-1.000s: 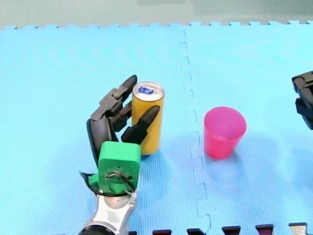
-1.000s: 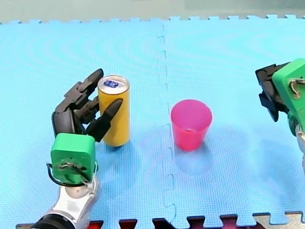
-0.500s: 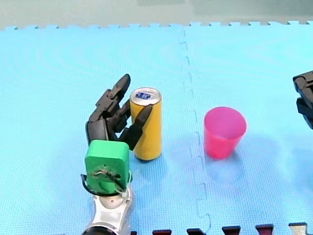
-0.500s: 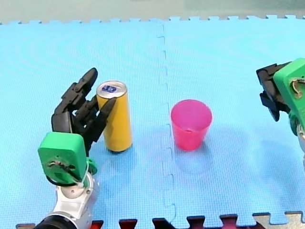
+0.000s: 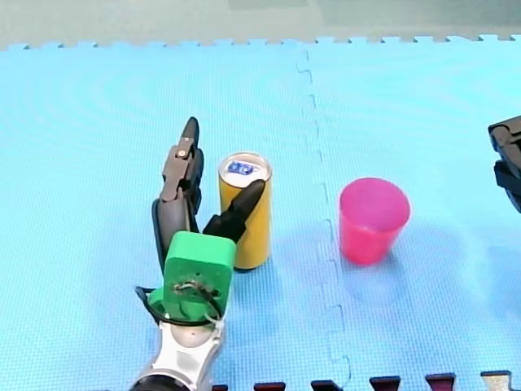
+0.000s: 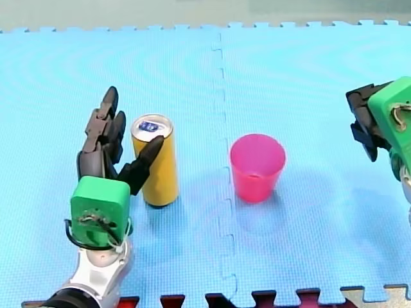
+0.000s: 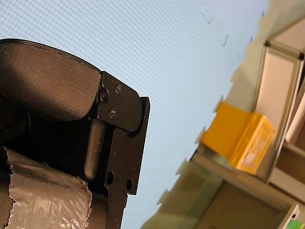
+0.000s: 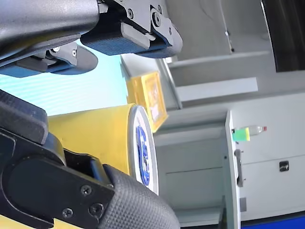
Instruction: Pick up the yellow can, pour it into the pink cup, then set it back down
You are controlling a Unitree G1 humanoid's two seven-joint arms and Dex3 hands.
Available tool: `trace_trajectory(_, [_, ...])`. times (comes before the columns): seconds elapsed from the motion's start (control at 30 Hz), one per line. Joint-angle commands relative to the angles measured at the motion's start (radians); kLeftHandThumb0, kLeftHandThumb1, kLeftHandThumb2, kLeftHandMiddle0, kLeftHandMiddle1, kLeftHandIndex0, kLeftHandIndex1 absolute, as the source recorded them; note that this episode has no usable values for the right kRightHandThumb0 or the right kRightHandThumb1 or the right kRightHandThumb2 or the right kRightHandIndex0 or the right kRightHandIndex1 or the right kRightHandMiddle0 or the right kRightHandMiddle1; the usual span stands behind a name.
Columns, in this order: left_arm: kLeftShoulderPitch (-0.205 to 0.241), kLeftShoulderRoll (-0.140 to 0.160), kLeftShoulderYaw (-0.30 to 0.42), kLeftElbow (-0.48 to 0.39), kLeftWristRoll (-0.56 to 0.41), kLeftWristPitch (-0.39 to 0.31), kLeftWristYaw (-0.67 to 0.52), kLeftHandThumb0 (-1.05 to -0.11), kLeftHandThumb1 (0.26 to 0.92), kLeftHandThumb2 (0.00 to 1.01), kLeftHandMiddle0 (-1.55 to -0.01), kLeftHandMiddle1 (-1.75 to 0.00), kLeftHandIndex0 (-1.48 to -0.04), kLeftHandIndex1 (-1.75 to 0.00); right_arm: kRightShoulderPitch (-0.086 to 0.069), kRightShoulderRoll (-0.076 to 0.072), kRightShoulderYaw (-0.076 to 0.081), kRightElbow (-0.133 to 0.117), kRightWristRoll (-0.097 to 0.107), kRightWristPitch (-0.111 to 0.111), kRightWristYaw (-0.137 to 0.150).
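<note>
Yellow can (image 6: 164,174) stands half-hidden by the wide-open left hand (image 6: 103,156) — right hand (image 6: 367,122) at the right edge, empty, whether open or closed unreadable.

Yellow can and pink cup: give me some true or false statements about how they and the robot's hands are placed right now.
1. The yellow can stands upright on the blue mat. True.
2. The pink cup lies on its side. False: it stands upright with its mouth up.
3. The left hand, open, is next to the can on the side away from the cup. True.
4. The can is tipped over the cup, pouring. False: it stands on the mat, apart from the cup.
5. The right hand grips the cup. False: it is at the right edge of the head views, well apart from the cup.
</note>
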Motion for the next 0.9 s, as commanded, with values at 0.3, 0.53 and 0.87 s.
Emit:
trace_trajectory(0.3, [0.000, 0.007, -0.022, -0.002, 0.021, -0.003, 0.021, -0.964, 0.788, 0.00, -0.29, 0.00, -0.28, 0.00, -0.006, -0.004, 0.003, -0.002, -0.001, 0.000, -0.007])
trace_trajectory(0.53, [0.016, 0.037, -0.057, -0.016, 0.057, -0.004, 0.012, -0.955, 0.761, 0.00, -0.29, 0.00, -0.28, 0.00, -0.006, -0.003, 0.007, -0.003, -0.003, -0.003, -0.008])
trace_trajectory(0.87, [0.180, 0.115, -0.052, -0.157, -0.016, 0.059, -0.189, -0.937, 0.806, 0.02, -0.31, 0.00, -0.27, 0.00, -0.013, 0.011, 0.017, -0.003, -0.007, 0.000, -0.026])
